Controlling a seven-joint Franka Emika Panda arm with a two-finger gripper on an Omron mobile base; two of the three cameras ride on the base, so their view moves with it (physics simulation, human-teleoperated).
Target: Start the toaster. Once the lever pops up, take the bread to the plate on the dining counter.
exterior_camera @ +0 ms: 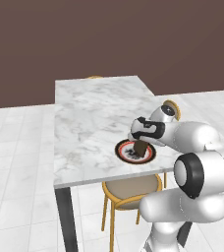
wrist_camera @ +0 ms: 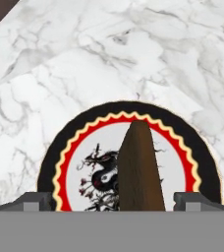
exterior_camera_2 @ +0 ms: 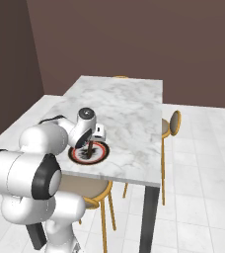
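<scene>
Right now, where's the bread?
The bread stands on edge over the plate, between the open gripper, near the dining counter's front edge.

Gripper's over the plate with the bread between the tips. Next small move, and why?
Probably lift the gripper straight up. Its fingertips stand wide, clear of the bread, which is on edge over the plate on the dining counter. It looks released, so a vertical retreat should avoid knocking it.

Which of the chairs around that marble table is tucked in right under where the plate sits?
The chair at the table's near edge, directly below the plate; the others stand at the side and far end.
</scene>
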